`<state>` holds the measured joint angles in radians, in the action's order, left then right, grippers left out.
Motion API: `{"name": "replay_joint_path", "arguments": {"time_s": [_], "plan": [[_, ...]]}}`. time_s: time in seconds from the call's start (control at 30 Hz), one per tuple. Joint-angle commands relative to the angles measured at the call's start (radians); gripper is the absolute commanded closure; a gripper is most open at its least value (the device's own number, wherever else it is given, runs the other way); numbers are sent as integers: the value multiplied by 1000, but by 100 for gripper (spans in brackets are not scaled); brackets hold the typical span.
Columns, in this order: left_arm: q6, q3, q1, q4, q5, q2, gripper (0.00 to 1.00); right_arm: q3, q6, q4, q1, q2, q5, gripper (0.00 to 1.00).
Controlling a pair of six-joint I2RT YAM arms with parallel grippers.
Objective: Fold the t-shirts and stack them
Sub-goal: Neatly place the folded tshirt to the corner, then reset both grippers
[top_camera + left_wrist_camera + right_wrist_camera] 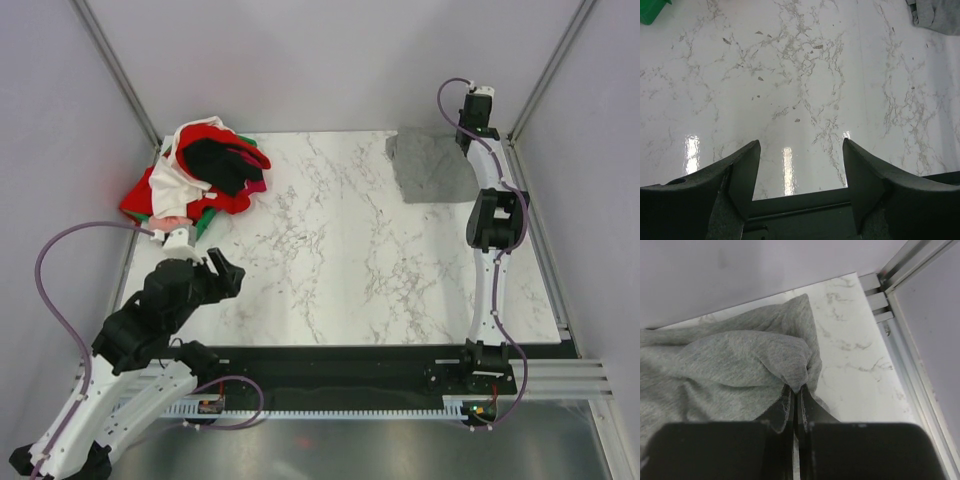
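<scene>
My right gripper [796,392] pinches a fold of the grey t-shirt [725,365], which sits upper right in the top view and spreads leftward from my fingertips. My left gripper [801,147] hangs spread over the table [805,75], nearer the coloured t-shirts [205,175], upper left.

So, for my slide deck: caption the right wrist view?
Right gripper pinches a fold of the grey cloth t-shirt at the corner of the white marble table.

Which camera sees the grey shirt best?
The top camera: it shows nearly the whole grey shirt, lying in the far right corner. The right wrist shows only part of it, with a fold pinched in the right claw; the left wrist catches just a corner.
</scene>
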<state>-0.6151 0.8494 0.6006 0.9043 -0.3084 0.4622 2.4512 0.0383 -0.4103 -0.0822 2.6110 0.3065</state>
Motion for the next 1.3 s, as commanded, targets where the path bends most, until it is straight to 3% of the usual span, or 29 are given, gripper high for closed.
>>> {"name": "replay_joint_path", "arguments": {"time_s": [0.0,0.3,0.37,0.4,0.43,0.47,0.53,0.77,0.83,1.03,1.13,1.27], "plan": [[-28,-3,-4,-8,-31,26,26,57,-74,134,-34,38,108,100],[-29,-3,-2,-7,-29,73,26,101,-143,323,-74,69,157,99],[-29,-1,-2,-8,-28,84,26,86,-141,367,-74,64,171,83],[-29,-1,-2,-7,-26,84,26,81,-138,376,-74,57,164,70],[-29,0,-2,-7,-26,82,26,69,-129,383,-74,49,148,28],[-29,-3,-2,-8,-26,78,25,57,-103,389,-70,38,143,12],[-29,-3,-2,-8,-28,67,22,-19,-92,404,-62,-23,131,2],[-26,2,-4,-7,-29,27,20,-211,-124,456,57,-267,290,2],[-25,2,-2,-8,-28,15,20,-286,-9,374,76,-385,318,2],[-26,2,-7,-7,-38,-39,21,-718,275,196,248,-810,168,2],[-28,4,-10,-8,-40,-57,22,-942,345,156,379,-997,19,2],[-29,2,-10,-7,-47,-73,22,-1211,472,137,611,-1213,-9,2]]}}
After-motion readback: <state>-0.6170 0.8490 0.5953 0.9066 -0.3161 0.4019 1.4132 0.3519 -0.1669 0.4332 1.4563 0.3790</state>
